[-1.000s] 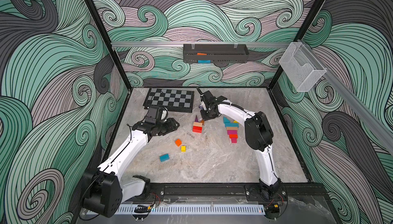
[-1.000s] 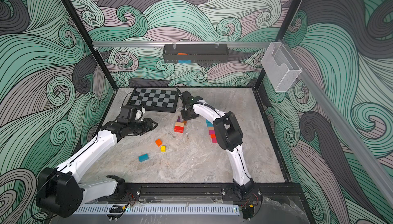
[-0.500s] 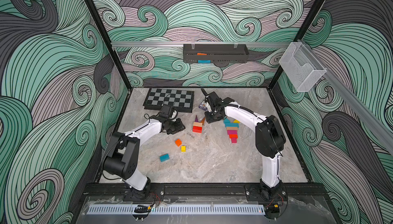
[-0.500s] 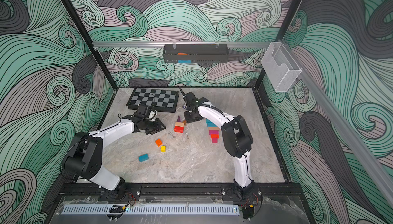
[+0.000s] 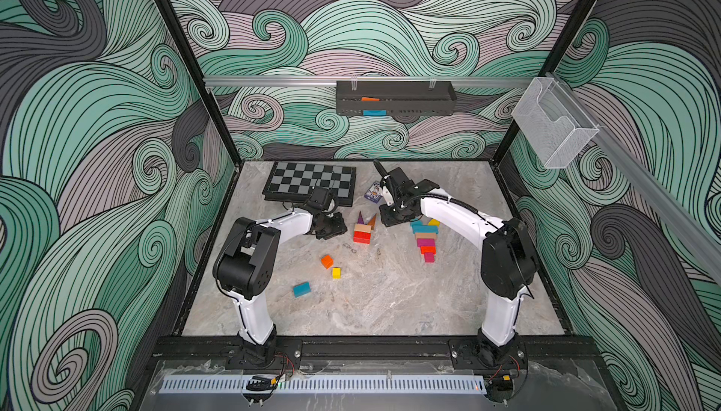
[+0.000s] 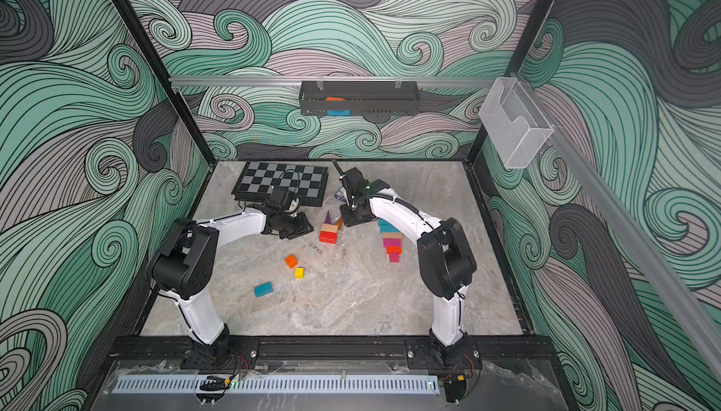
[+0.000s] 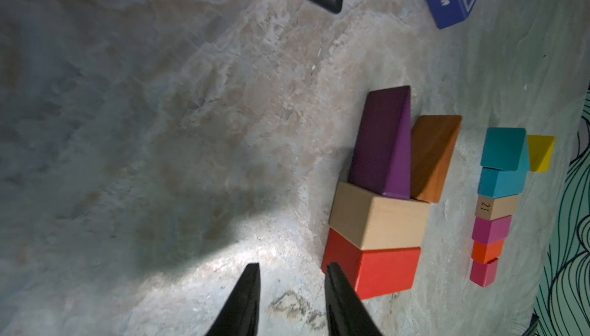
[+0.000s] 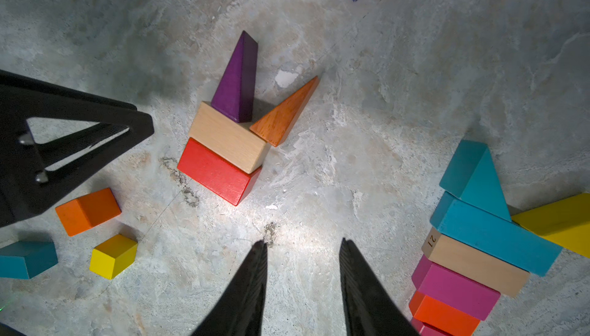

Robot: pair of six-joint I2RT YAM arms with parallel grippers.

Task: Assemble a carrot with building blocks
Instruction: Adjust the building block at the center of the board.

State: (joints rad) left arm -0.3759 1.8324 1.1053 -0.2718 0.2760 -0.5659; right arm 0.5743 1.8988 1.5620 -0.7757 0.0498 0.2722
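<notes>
- Table [image 5: 390, 311] held three loose pieces at lower left of centre in both top views. These were a teal block [image 5: 301, 289] and, up and right of it, an orange cube [image 5: 327, 261] and a yellow cube [image 5: 336, 272], near each other but apart.
- Left gripper [image 5: 331, 229] sat low over the table, left of centre. In its wrist view the fingers [image 7: 245, 296] stood slightly apart with nothing between them. One tip was just beside the red block [image 7: 380, 267]; I could not tell whether it touched.
- Chessboard [image 5: 308, 184] lay flat at the table's upper left.
- At centre, the red block touched a beige block [image 5: 363, 228] above it. A purple wedge [image 5: 360, 217] and a brown wedge [image 5: 372, 219] met the beige block's far side, their tips splayed toward the back wall.
- Box [image 5: 373, 191] lay above that group, near the chessboard's right end.
- Right gripper [image 5: 394, 219] hung between the central group and the column to its right. Its fingers [image 8: 249, 286] were parted and empty.
- Right of centre, a column ran down the frame, each piece touching the next: teal wedge [image 8: 475, 175], teal bar [image 5: 424, 229], beige bar [image 5: 425, 235], pink block [image 5: 426, 242], orange-red block [image 5: 428, 249], pink cube [image 5: 429, 257]. A yellow wedge [image 5: 434, 222] lay against the teal bar's far side, at its right end.
- Tray [image 5: 394, 98] on the back wall, upper centre, held an orange piece and a blue one.
</notes>
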